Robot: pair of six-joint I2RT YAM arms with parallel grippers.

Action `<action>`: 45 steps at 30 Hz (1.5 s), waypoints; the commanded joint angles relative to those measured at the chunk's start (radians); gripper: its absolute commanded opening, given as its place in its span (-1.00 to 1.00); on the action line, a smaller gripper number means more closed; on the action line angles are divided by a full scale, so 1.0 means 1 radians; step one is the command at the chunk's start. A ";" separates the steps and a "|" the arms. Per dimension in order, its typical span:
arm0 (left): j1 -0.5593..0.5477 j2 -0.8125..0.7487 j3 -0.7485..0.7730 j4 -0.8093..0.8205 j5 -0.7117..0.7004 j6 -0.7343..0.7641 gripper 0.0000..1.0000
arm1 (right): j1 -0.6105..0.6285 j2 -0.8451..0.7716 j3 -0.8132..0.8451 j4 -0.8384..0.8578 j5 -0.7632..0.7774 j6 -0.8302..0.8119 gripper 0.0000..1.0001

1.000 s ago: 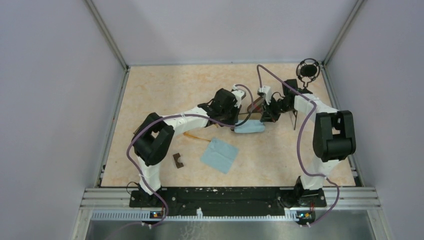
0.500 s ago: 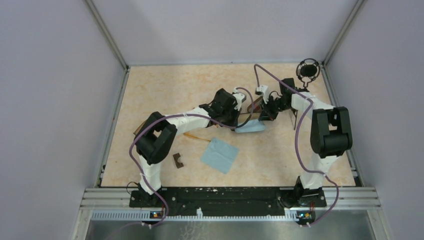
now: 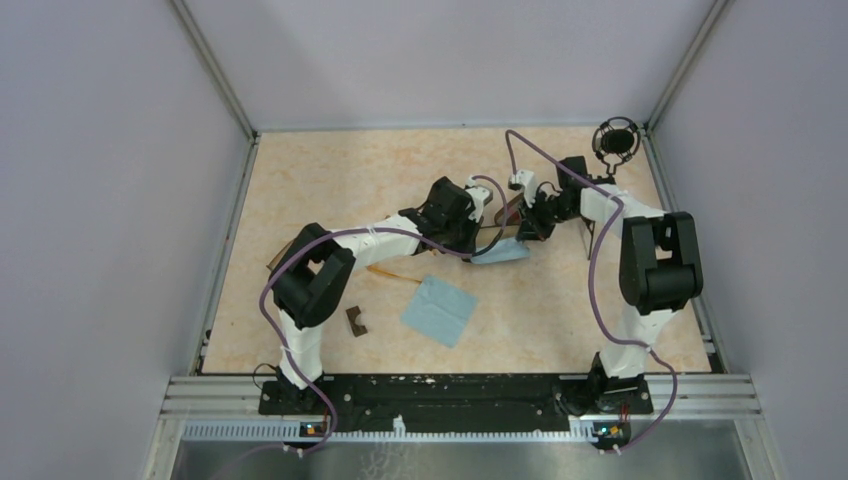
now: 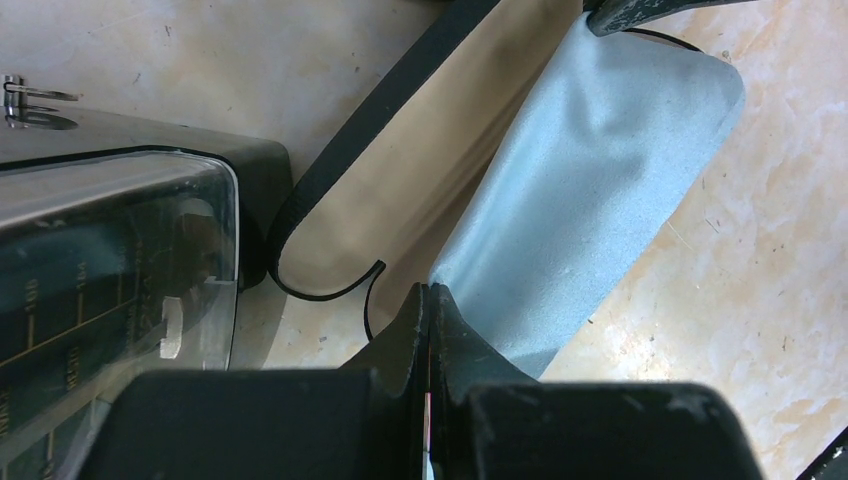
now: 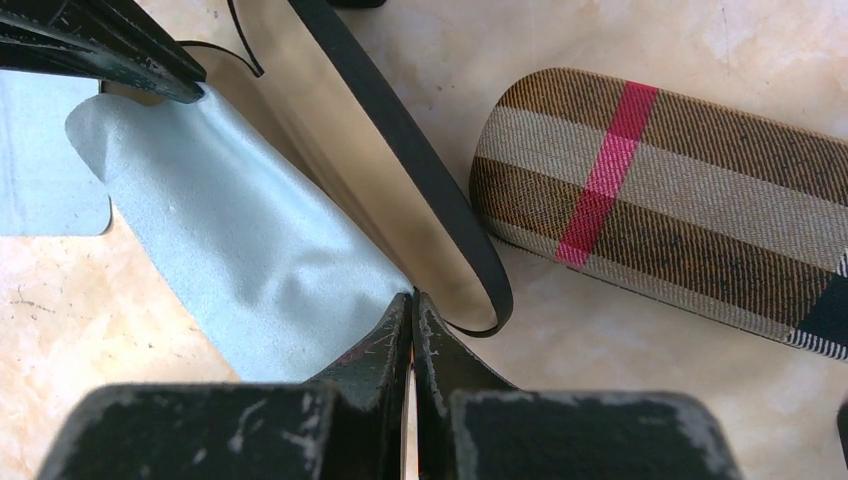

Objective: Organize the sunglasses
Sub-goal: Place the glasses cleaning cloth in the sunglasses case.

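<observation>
Now, both pinching the blue cloth (image 4: 590, 170), left gripper (image 4: 428, 300) and right gripper (image 5: 412, 305) have nudged it against the case (image 4: 380, 115); sunglasses (image 3: 390, 273) lie untouched.

Pale blue microfibre cloth (image 4: 600, 180), matt, soft, lightly creased, black flat case (image 4: 430, 170) with smooth beige lining, cylindrical plaid case (image 5: 680, 190) of ribbed woven fabric, scuffed black plastic jaws, mottled beige bench (image 4: 780, 260), matt, faintly scratched

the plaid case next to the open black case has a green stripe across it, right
Not quite: the stripe across the plaid case is pinkish red, not green, as the right wrist view shows. It does lie next to the open black case.
</observation>
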 commanded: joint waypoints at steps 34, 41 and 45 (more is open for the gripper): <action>0.019 0.049 0.028 -0.010 -0.076 -0.015 -1.00 | 0.038 0.033 0.003 0.045 0.020 0.021 -1.00; 0.020 0.035 0.010 -0.003 -0.073 -0.017 -1.00 | 0.046 0.031 0.010 0.041 0.024 0.026 -1.00; 0.021 0.033 0.015 -0.008 -0.045 -0.021 -0.62 | 0.047 0.025 0.011 0.034 0.029 0.028 -0.99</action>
